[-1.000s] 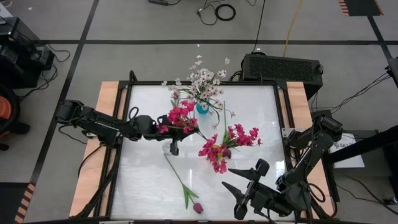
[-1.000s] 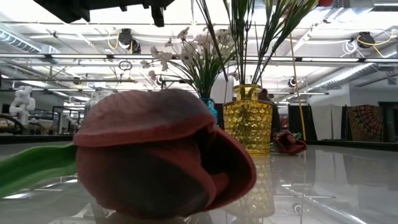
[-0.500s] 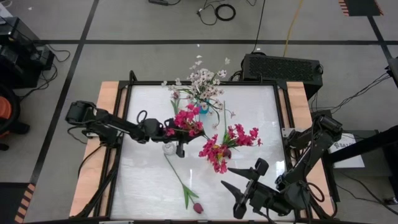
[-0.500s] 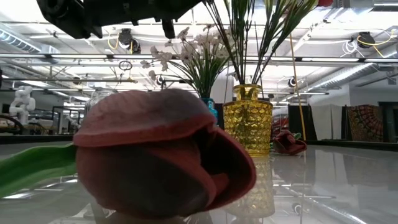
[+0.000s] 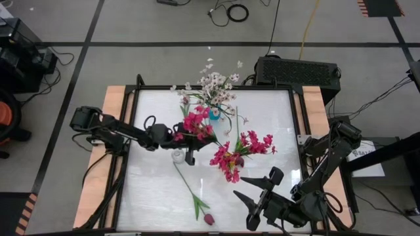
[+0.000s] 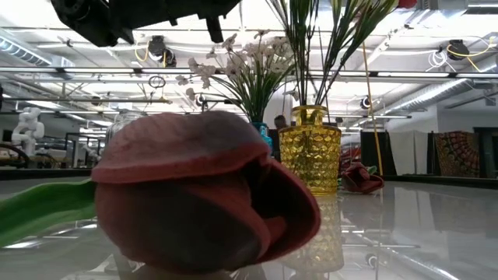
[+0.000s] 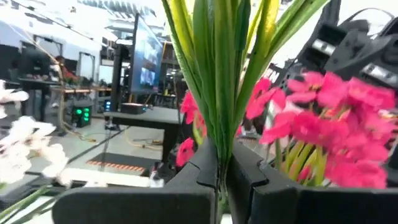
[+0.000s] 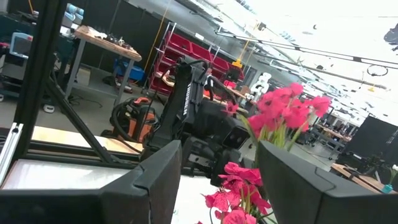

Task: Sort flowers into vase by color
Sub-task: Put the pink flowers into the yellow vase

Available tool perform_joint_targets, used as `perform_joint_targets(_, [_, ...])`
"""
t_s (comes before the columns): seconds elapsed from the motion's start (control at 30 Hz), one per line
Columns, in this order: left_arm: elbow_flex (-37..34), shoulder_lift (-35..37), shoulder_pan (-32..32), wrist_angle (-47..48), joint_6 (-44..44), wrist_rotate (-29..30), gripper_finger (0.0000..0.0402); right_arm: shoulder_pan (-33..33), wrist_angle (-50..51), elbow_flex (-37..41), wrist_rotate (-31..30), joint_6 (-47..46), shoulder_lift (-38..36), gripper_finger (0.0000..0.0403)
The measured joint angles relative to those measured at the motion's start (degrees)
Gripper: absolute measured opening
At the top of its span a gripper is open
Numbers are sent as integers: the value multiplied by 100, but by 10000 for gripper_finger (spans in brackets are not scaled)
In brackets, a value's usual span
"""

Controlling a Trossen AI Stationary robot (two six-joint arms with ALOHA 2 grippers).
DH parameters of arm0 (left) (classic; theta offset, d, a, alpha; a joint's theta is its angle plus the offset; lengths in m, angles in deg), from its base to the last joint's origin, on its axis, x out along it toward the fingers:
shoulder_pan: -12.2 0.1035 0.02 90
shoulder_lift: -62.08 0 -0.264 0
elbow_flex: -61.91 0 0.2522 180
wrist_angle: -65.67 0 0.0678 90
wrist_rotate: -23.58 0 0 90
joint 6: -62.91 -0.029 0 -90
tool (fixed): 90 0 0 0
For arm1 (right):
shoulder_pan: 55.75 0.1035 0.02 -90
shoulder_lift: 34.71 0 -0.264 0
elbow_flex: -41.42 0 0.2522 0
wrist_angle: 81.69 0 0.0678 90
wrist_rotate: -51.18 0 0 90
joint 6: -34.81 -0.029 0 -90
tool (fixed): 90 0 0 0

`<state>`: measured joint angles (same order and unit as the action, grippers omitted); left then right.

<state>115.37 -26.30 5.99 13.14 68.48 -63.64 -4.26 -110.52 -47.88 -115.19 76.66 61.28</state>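
My left gripper (image 5: 174,136) hangs over the table's left middle, shut on a bunch of magenta flowers (image 5: 197,123). Beside it stands a clear glass vase (image 5: 177,156). White-pink sprays (image 5: 214,85) stand in a blue vase (image 5: 213,114) at the back. More magenta blooms (image 5: 231,159) stand in the yellow vase (image 6: 310,148) at the centre. A maroon tulip (image 5: 209,218) lies on the table near the front edge, its green stem (image 5: 187,185) flat on the surface. My right gripper (image 5: 258,187) waits open at the front right. My left gripper pinches the green stems (image 7: 219,163) of the magenta bunch between its two fingers (image 7: 252,177), below the leaves. The fingers come from the table's left, about level, and lie across the stems. The bunch is lifted clear of the table, its blooms (image 7: 336,118) above and beyond the fingers.
A second maroon tulip (image 6: 362,177) lies on the table behind the yellow vase. A black box (image 5: 297,71) sits past the far right corner. Wooden strips (image 5: 111,118) edge the table on the left and right. The white surface at the near left (image 5: 147,196) is bare.
My left gripper has gone toward the table's right edge and a little down, still shut on the magenta bunch. The bunch has travelled with it, clear of the table, closer to the blue vase. The right arm has kept still.
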Motion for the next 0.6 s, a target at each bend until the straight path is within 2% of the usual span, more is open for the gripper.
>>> perform_joint_targets(0.3, [214,0,12,788,166,-105,12,0,-4,0,-2,79,0,203])
perform_joint_targets(0.6, [216,0,25,851,170,-100,12,-1,-4,0,-4,81,0,203])
